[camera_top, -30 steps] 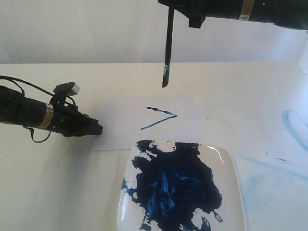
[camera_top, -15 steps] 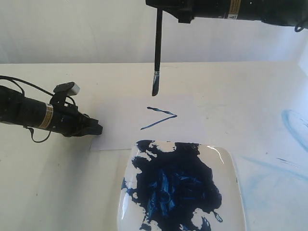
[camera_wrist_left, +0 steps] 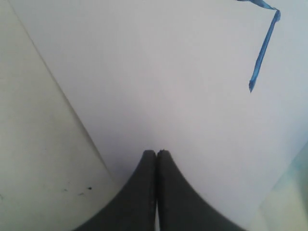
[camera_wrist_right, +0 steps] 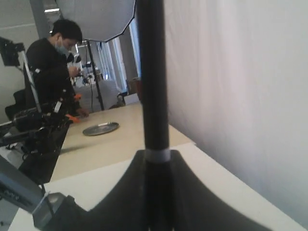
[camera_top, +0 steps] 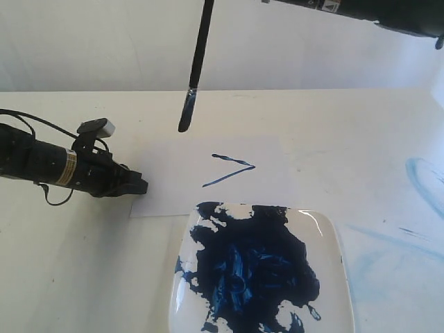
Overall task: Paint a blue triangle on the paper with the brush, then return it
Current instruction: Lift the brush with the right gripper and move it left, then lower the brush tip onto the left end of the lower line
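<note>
The right gripper (camera_wrist_right: 156,161) is clenching the brush (camera_top: 196,66): in the right wrist view its two dark fingers are pressing on either side of the black handle (camera_wrist_right: 152,72). In the exterior view the brush is hanging in the upper middle of the frame, its top running off the upper edge. It is tilting so that the blue-stained bristles are pointing down and to the left. The tip is showing just above the upper edge of the paper (camera_top: 173,173) and looks lifted clear of it. On the sheet the blue triangle (camera_top: 236,168) is showing as two thin strokes meeting in a point toward the right, with the left side open. From the left wrist one of those strokes (camera_wrist_left: 264,50) is lying at the upper right. The left gripper (camera_top: 139,186) is resting at the paper's left edge, jaws pinched together on nothing – their tips (camera_wrist_left: 156,153) are lying on the white sheet (camera_wrist_left: 144,72). Below the paper, the white plate (camera_top: 333,236) is carrying a broad dark-blue paint smear (camera_top: 253,267). Pale-blue stains (camera_top: 423,180) are marking the table (camera_top: 69,263) at the right.
</note>
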Controlling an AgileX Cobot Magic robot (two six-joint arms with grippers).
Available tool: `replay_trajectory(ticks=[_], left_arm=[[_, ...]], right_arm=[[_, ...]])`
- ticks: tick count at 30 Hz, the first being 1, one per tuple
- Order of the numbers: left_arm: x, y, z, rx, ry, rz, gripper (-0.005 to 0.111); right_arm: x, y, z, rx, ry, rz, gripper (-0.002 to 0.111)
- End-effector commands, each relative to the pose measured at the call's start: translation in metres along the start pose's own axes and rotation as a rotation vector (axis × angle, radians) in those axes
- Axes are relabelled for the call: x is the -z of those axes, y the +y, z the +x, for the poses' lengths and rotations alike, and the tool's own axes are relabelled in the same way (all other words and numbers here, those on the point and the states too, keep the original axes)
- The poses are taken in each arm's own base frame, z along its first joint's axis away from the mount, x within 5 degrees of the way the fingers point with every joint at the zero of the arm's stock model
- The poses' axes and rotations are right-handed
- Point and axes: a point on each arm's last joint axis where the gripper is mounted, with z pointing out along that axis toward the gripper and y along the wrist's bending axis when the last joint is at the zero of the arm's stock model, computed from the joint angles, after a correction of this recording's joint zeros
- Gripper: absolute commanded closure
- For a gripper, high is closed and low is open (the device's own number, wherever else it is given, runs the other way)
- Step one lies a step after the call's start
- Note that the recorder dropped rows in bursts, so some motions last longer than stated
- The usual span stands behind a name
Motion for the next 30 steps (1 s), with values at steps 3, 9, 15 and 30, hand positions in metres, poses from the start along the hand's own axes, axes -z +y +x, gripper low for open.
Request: replay_trajectory(ticks=[3,9,15,30], left_arm=[[0.0,0.001,0.0,-0.014,0.006,-0.014,0.107],[0.0,0.001,0.0,-0.014,0.006,-0.014,0.107],[0.0,0.001,0.0,-0.014,0.006,-0.014,0.107],[0.0,0.001,0.0,-0.014,0.006,-0.014,0.107]], right_arm=[[0.011,0.012,-0.004,-0.012,-0.066,0.091,0.108],[0.013,0.025,-0.002,0.062,-0.065,0.003,0.108],[0.013,0.027,0.009,0.213,0.029,-0.04,0.108],[-0.004,-0.017,0.044,0.24,0.213,-0.112,0.108]])
